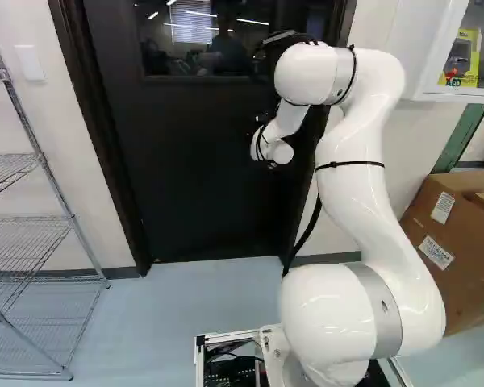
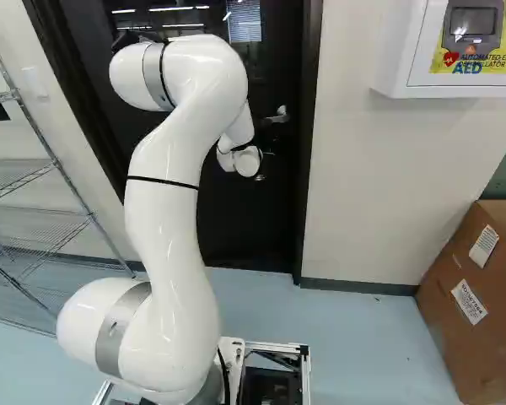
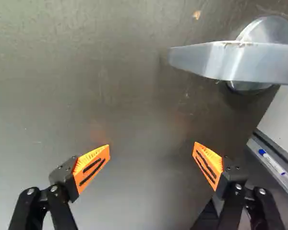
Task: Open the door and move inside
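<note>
The dark door (image 1: 202, 169) stands partly open in its frame ahead of the arm, with a window in its upper part. A silver lever handle (image 2: 277, 116) shows on it, right of the white wrist in the right base view. My gripper (image 2: 266, 153) barely shows there beside the wrist, below the handle. In the wrist view the gripper (image 3: 151, 160) is open, its orange-padded fingers wide apart, with only the door's surface (image 3: 96, 86) behind the gap. The lever (image 3: 235, 60) lies ahead of the fingertips and off toward one side, its free end pointing across; neither finger touches it.
A wire shelf rack (image 1: 32, 214) stands left of the door. To the right are a cardboard box (image 2: 476, 295) on the floor and a white AED cabinet (image 2: 392, 51) on the wall. A marker (image 3: 272, 161) lies on a metal ledge beside the door surface.
</note>
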